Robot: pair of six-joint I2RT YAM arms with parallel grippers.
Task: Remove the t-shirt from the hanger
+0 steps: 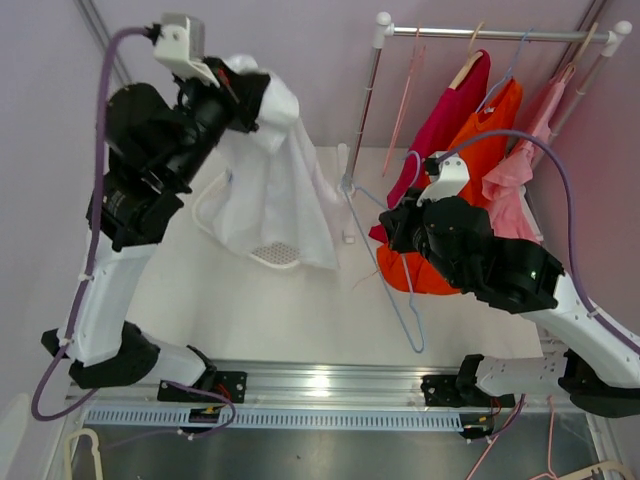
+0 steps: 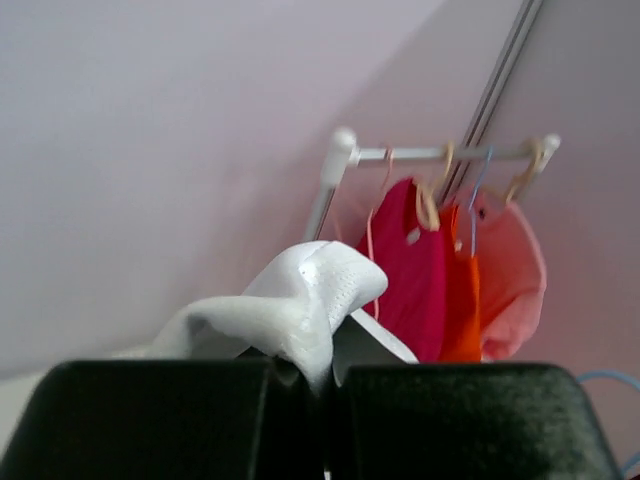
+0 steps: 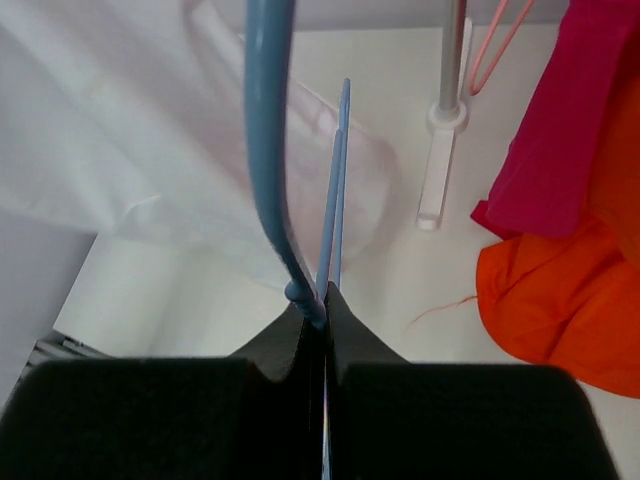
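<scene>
A white t-shirt [image 1: 270,190] hangs from my left gripper [image 1: 255,100], which is raised high at the back left and shut on a bunched fold of it [image 2: 300,300]. My right gripper [image 1: 392,225] is shut on a thin blue wire hanger [image 1: 412,310] near the table's middle. In the right wrist view the hanger [image 3: 265,150] rises from the shut jaws in front of the white shirt [image 3: 120,130]. The hanger's far end is bare, just clear of the shirt's right edge.
A white clothes rack [image 1: 500,35] at the back right carries magenta [image 1: 440,130], orange [image 1: 490,130] and pink [image 1: 520,180] garments and an empty pink hanger [image 1: 405,100]. Its foot [image 1: 348,185] stands just right of the shirt. Loose hangers lie at the bottom corners [image 1: 590,470].
</scene>
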